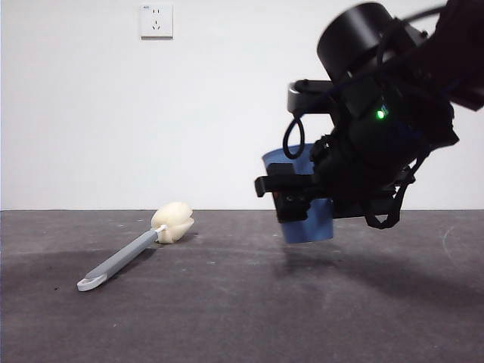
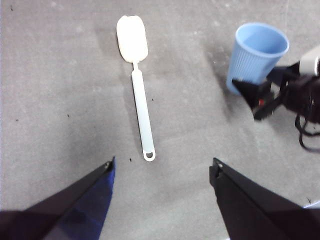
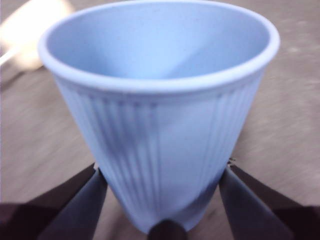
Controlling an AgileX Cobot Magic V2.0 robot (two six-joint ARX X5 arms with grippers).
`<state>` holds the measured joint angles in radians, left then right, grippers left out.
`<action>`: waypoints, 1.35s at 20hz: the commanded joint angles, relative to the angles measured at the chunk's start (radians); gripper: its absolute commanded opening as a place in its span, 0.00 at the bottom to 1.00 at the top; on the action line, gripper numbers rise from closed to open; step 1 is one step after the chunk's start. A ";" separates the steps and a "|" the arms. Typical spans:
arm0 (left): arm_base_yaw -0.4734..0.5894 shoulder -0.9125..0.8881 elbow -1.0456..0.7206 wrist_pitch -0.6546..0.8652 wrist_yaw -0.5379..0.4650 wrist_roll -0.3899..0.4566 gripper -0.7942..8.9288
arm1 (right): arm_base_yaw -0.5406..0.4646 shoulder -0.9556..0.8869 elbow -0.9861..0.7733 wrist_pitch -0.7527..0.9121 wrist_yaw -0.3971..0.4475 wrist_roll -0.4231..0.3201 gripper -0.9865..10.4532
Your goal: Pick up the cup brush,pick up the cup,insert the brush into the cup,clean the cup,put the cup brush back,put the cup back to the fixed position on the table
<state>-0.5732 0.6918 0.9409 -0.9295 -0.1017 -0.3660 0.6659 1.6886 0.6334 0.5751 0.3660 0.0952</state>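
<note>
The cup brush (image 1: 125, 259) lies flat on the table (image 1: 242, 325) at the left, its cream sponge head away from the camera and its looped end nearer. In the left wrist view the brush (image 2: 140, 102) lies ahead of my open, empty left gripper (image 2: 162, 167), which hovers above it. My right gripper (image 1: 286, 193) is shut on the blue ribbed cup (image 1: 308, 227) and holds it tilted, low over the table at the right. The right wrist view shows the cup (image 3: 160, 115) open side up, with the right gripper (image 3: 162, 192) pressing both jaws near its base. The cup (image 2: 257, 52) also shows in the left wrist view.
A white wall with a socket (image 1: 156, 20) stands behind the table. The right arm (image 1: 393, 113) fills the upper right of the front view. Bare table lies between the brush and the cup.
</note>
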 commanded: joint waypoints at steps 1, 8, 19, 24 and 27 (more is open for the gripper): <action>-0.003 -0.002 -0.003 0.001 0.000 0.019 0.41 | -0.038 0.027 -0.005 0.038 -0.002 -0.011 0.08; -0.003 -0.002 -0.003 0.028 -0.003 0.031 0.41 | -0.131 0.130 -0.005 0.138 -0.151 -0.009 0.08; -0.003 -0.002 -0.003 0.045 -0.029 0.030 0.41 | -0.125 0.175 -0.005 -0.031 -0.236 0.002 0.13; -0.003 -0.002 -0.003 0.044 -0.028 0.030 0.41 | -0.126 0.130 -0.005 -0.101 -0.235 0.002 0.47; -0.003 -0.002 -0.003 0.044 -0.028 0.030 0.41 | -0.127 0.056 -0.005 -0.137 -0.233 0.010 0.53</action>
<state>-0.5732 0.6918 0.9409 -0.8925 -0.1265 -0.3477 0.5358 1.7405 0.6411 0.4335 0.1349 0.0914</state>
